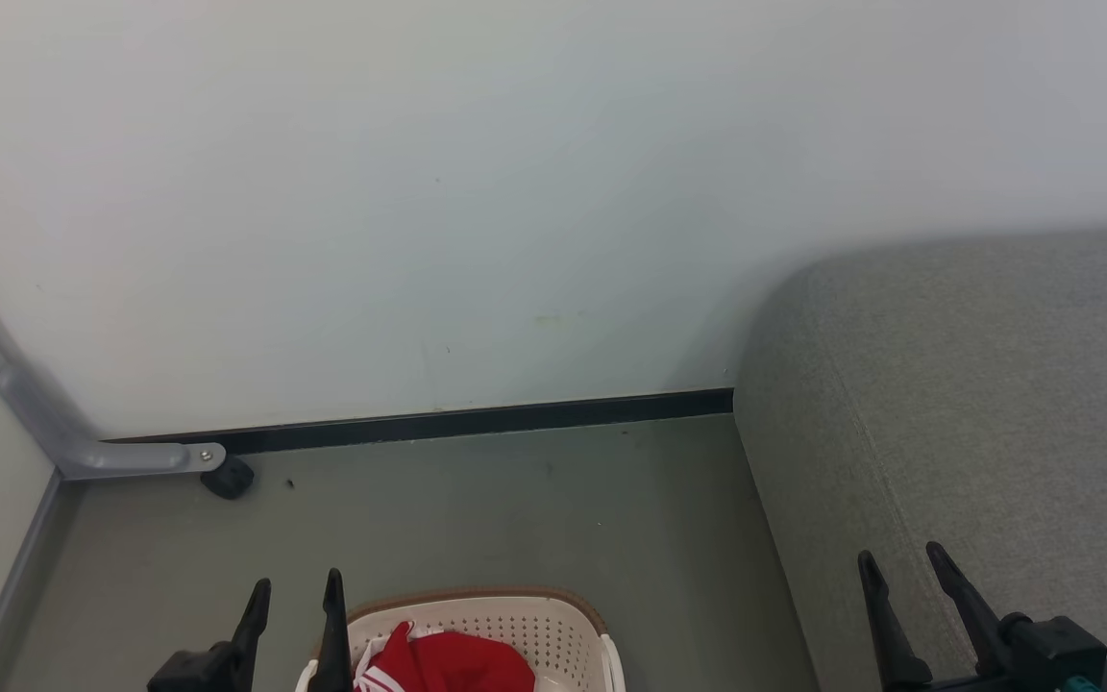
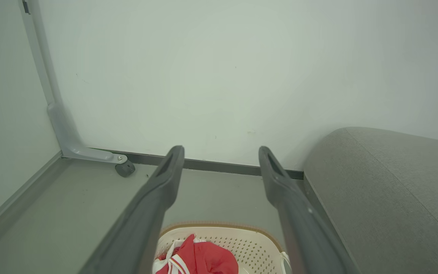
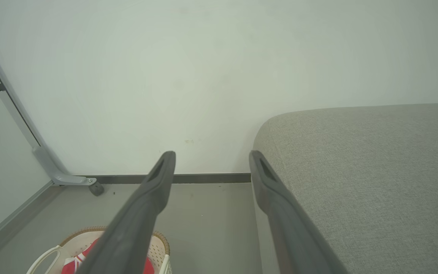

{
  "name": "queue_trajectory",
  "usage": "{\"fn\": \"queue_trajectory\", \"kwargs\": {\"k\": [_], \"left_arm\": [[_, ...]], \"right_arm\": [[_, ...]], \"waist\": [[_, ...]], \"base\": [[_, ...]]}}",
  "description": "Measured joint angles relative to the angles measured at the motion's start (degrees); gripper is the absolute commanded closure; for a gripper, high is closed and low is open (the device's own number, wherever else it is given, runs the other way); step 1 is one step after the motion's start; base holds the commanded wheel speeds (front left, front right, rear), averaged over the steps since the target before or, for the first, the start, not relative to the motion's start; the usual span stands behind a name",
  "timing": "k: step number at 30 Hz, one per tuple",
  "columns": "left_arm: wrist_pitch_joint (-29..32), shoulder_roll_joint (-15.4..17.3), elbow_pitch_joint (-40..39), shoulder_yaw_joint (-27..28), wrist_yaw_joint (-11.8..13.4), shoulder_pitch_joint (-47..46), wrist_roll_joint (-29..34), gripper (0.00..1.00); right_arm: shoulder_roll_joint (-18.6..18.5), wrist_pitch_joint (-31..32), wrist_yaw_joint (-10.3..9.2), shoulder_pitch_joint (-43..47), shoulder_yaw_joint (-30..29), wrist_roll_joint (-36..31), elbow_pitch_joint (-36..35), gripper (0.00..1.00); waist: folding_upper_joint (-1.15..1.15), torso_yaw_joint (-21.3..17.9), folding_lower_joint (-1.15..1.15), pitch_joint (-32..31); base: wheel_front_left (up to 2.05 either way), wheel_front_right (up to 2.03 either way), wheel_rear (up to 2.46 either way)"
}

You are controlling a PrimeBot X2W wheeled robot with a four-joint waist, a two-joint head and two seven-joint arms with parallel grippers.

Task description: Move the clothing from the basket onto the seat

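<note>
Clothing point(image 1: 443, 663), red, lies in the basket point(image 1: 553, 620), both cut off at your head view's bottom edge, seat point(image 1: 976, 404) right of the basket. Your left gripper point(image 1: 298, 579) and right gripper point(image 1: 900, 551) gape wide, empty.

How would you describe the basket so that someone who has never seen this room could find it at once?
Start at the big grey seat on the right. On the floor left of it, at the bottom of the head view, stands the basket. It is cream-white perforated plastic with a brown braided rim, and red clothing lies inside it.
</note>
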Motion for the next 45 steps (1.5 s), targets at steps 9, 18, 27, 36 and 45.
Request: {"fn": "queue_trajectory", "kwargs": {"k": [9, 18, 27, 36, 45], "left_arm": [[0.0, -0.1, 1.1, 0.5, 0.0, -0.1, 0.0, 0.0], [0.0, -0.2, 1.6, 0.7, 0.0, -0.1, 0.0, 0.0], [0.0, -0.4, 2.2, 0.5, 0.1, -0.1, 0.2, 0.0], [0.0, -0.5, 6.2, -1.8, 0.5, -1.4, 0.3, 0.0], [0.1, -0.9, 12.3, -4.9, 0.4, -7.7, 1.1, 0.0]], "right_arm": [[0.0, 0.0, 0.01, 0.0, -0.2, -0.3, -0.2, 0.0], [0.0, 0.0, 0.02, 0.0, -0.5, -0.3, -0.5, 0.0], [-0.6, 0.0, 0.08, -0.1, -0.7, -0.9, -2.7, 0.0], [-1.6, 0.0, 0.08, -3.0, -1.4, -1.5, -5.9, 0.0], [-1.9, 0.0, 0.34, -7.8, -1.8, -2.3, -9.5, 0.0]], "waist": [[0.0, 0.1, 0.0, 0.1], [0.0, 0.2, 0.0, 0.5], [0.0, -0.1, 0.0, 2.6], [0.0, -1.0, 0.0, 7.2], [0.01, -3.1, 0.01, 14.2]], "base": [[0.0, 0.0, 0.0], [0.0, 0.0, 0.0], [0.0, 0.0, 0.0], [0.0, 0.0, 0.0], [0.0, 0.0, 0.0]]}}
